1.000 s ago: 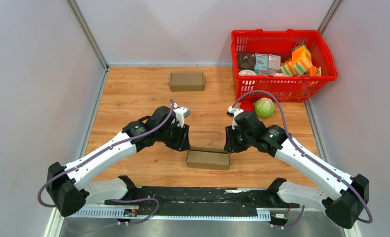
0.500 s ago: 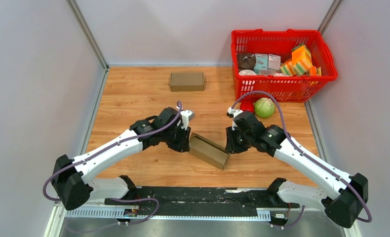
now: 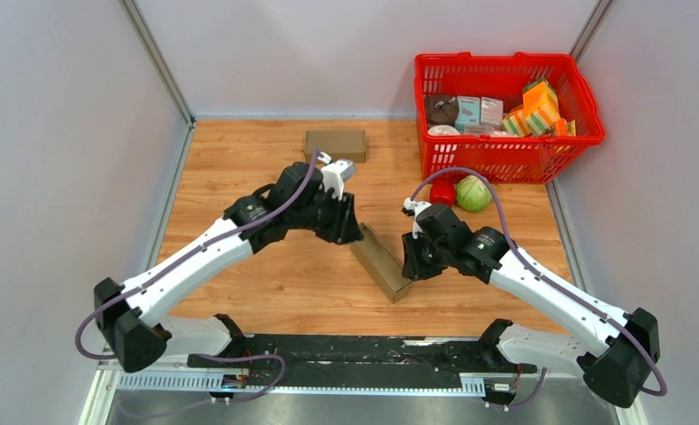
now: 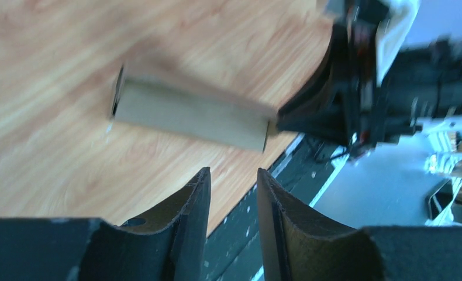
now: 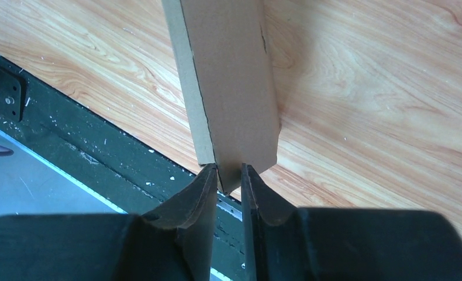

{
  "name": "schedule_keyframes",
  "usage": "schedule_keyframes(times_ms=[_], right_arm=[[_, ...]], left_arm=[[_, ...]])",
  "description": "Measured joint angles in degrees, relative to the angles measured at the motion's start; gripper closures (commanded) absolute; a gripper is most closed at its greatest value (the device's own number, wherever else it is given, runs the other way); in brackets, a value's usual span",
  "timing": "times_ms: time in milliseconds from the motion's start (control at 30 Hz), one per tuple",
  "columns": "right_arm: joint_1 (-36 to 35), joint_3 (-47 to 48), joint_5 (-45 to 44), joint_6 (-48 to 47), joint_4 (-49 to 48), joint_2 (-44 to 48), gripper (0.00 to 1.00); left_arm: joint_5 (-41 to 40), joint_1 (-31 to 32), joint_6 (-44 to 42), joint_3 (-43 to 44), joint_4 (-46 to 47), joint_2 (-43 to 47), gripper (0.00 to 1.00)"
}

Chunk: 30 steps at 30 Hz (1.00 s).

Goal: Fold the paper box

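Paper box (image 5: pixel 228 88) is clamped at one end by our right gripper (image 5: pixel 228 175); it stretches away slantwise across the wooden table (image 3: pixel 240 177), between both arms. Our left gripper (image 4: pixel 231 181) hovers near its other end, jaws apart, holding nothing.

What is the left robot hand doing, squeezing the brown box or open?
The left gripper is open: its jaws stand apart with nothing between them; the brown box sits beyond, pinched at one end by the right gripper.
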<state>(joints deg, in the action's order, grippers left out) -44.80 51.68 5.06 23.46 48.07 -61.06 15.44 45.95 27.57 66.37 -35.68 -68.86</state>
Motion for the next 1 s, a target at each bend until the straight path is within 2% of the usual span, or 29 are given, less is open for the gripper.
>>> schedule_keyframes(times_ms=[267, 433, 533, 667, 833, 867, 900, 1000], right_arm=[[-0.5, 0.0, 0.0, -0.3, -0.1, -0.9, 0.75], [-0.5, 0.0, 0.1, -0.4, -0.8, -1.3, 0.75], [-0.5, 0.0, 0.4, -0.4, -1.2, -1.6, 0.75], [-0.6, 0.0, 0.6, -0.4, -1.7, -1.6, 0.73], [-0.6, 0.0, 1.8, 0.1, -1.8, -1.6, 0.64], [-0.6, 0.0, 2.4, 0.4, -1.9, -1.6, 0.56], [-0.6, 0.1, 2.8, 0.8, -2.1, -1.6, 0.54], [-0.5, 0.9, 4.1, 2.3, -2.4, -1.3, 0.52]], left_arm=[[4.8, -2.4, 2.9, 11.3, 9.2, -19.4, 0.67], [5.7, -4.1, 3.4, 12.1, 11.1, -26.4, 0.70], [5.4, -5.0, 3.4, 11.3, 11.8, -27.4, 0.74], [5.3, -6.1, 3.2, 7.0, 14.8, -27.3, 0.75], [5.0, -7.0, 3.7, -0.1, 18.9, -26.8, 0.76], [4.7, -7.0, 3.6, -0.2, 19.1, -26.5, 0.76], [4.6, -7.0, 3.6, -0.6, 19.3, -26.2, 0.76], [4.1, -6.9, 3.6, -2.1, 20.5, -25.3, 0.76]])
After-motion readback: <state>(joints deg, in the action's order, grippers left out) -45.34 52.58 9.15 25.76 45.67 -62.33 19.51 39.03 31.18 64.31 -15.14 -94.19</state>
